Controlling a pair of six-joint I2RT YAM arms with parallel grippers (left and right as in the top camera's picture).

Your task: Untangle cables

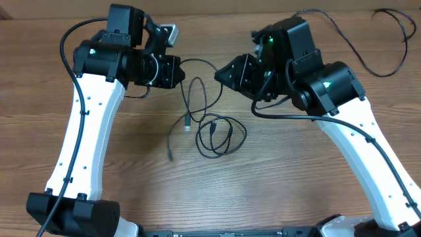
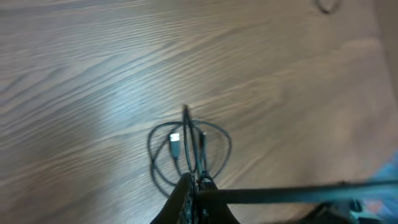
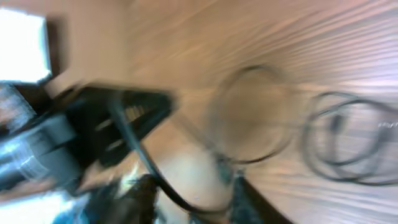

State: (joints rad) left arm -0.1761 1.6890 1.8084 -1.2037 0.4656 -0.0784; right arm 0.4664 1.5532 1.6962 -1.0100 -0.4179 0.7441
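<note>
- Cables (image 1: 217, 135) lie mid-worktop, with one strand clenched in the left hand (image 1: 177, 71). In the left wrist view its fingers (image 2: 186, 200) are pressed tight together on black cord.
- From that grip a thin strand (image 1: 197, 61) arcs across the short gap toward the right hand (image 1: 221, 74).
- The right hand is released. Its two fingers (image 3: 249, 196) stand apart in a badly blurred right wrist view. A cord crosses the gap between them, and whether it touches either finger cannot be told.
- The two hands face each other tip to tip over the far middle of the wooden worktop (image 1: 145, 187), near but not touching.
- Under the hands, a long narrow loop (image 1: 196, 99) of cord reaches toward the near edge and ends at a silver-tipped plug (image 1: 187, 124).
- Just beside that plug lies a small flat coil (image 2: 189, 149) of several turns on the wood. The left wrist view looks straight down on it, with the bright plug inside the ring.
- A loose tail (image 1: 171, 148) trails off to the coil's left and ends on bare wood.
- Another thin black cord (image 1: 368, 41) snakes across the far right corner of the worktop, well apart from the bundle.
</note>
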